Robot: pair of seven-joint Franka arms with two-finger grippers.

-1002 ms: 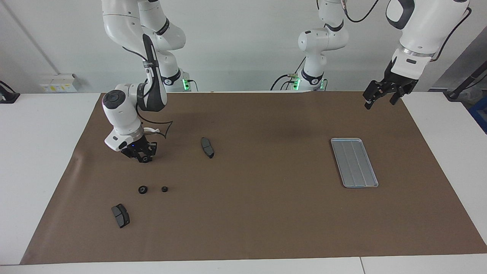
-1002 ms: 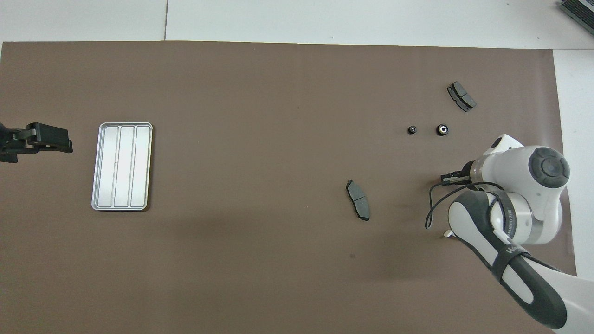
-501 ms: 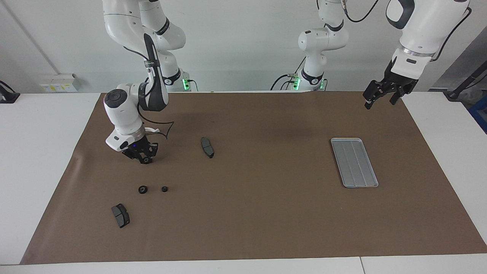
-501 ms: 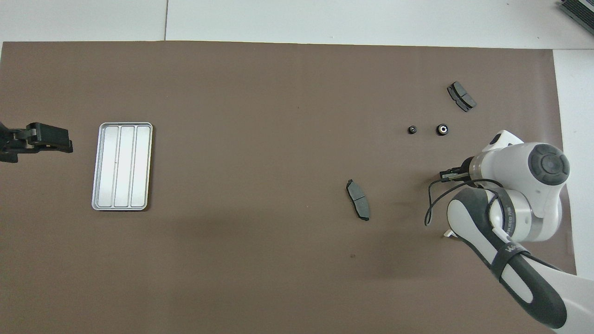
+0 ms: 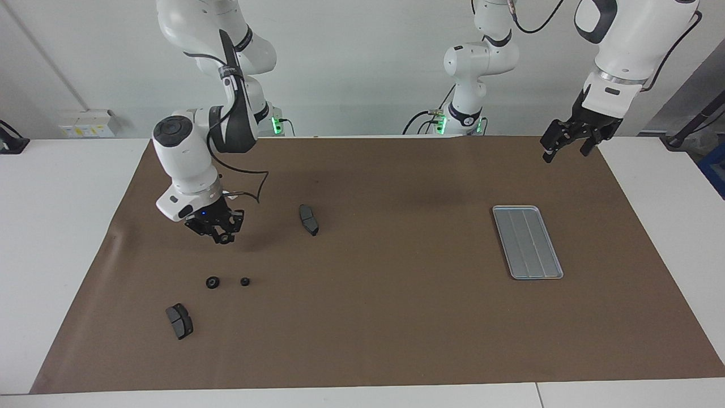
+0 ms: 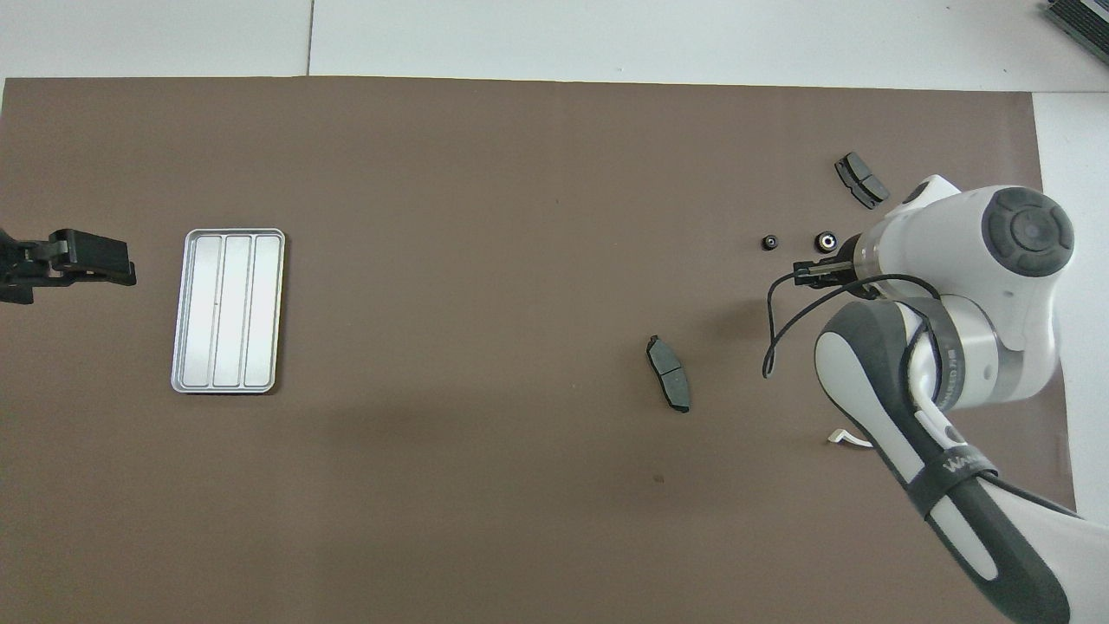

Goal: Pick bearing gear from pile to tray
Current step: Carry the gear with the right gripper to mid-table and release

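Two small black bearing gears lie side by side on the brown mat at the right arm's end, and show from above as the larger gear and the smaller gear. My right gripper hangs above the mat just short of them on the robots' side, fingertips a little apart with nothing seen between them. From above its wrist covers it. The silvery grooved tray lies bare at the left arm's end. My left gripper waits open, high over the mat beside the tray.
One dark brake pad lies toward the table's middle. Another brake pad lies farther from the robots than the gears. A white curved bracket rests nearer the robots, beside the right arm.
My right arm has swung out from the robots toward the two gears, carrying its gripper closer to them. The left arm, gears, pads and tray have not moved.
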